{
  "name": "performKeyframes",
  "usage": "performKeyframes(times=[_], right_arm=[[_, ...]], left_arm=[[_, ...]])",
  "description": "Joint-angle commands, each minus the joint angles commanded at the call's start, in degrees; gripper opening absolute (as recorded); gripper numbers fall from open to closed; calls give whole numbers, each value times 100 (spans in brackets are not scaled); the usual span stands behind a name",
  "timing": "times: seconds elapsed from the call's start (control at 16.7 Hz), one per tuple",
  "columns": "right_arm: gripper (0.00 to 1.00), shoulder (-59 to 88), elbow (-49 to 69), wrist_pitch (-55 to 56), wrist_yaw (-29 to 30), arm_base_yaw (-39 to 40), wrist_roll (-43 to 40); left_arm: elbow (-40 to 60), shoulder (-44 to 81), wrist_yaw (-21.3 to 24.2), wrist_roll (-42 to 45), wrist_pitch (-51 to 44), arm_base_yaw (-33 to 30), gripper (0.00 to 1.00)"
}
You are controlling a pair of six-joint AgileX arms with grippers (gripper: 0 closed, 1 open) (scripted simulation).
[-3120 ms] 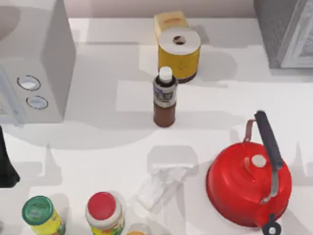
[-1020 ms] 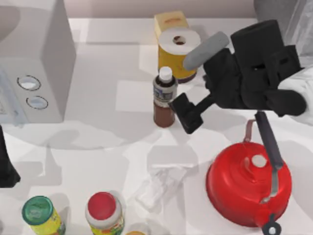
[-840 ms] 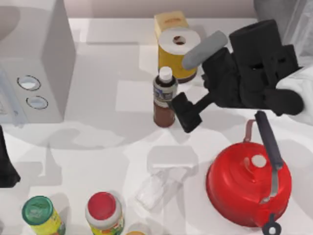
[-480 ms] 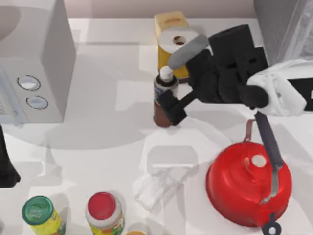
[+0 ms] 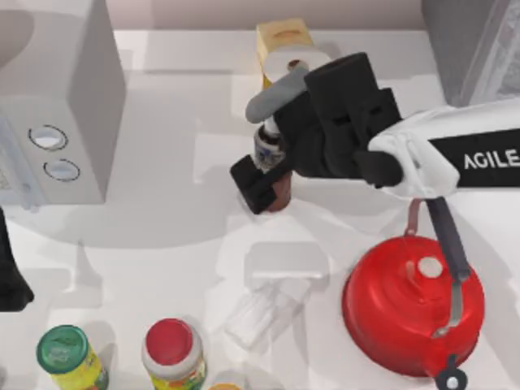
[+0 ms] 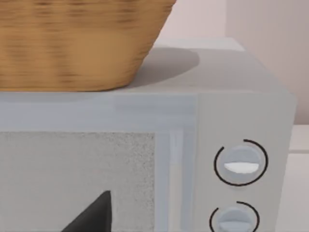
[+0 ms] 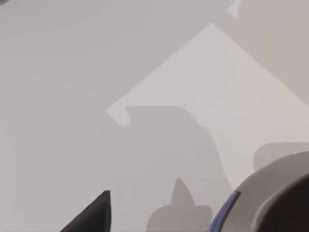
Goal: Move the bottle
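One right end effector (image 5: 262, 154) spans the bottle (image 5: 277, 188), grip uncertain, yellow canister (image 5: 286, 58) just behind.

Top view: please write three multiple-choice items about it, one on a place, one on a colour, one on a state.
1. The right gripper is: A over the kettle; B at the bottle; C at the microwave.
2. The kettle is: A red; B green; C blue.
3. The bottle is: A lying down; B inside the kettle; C standing upright.
Answers: B, its fingers sit on either side of the bottle; A, its body is red; C, its brown base rests on the table.
The left gripper is parked at the table's left edge.
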Motion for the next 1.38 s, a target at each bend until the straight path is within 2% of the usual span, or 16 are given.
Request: performKeyframes(times=[0.18,0.96,1.38], right_arm=[[100,0,0,0,0,0,0],[2,0,0,0,0,0,0],[0,0,0,0,0,0,0]], left_arm=[[0,0,0,0,0,0,100],[0,0,0,0,0,0,100],[0,0,0,0,0,0,100]])
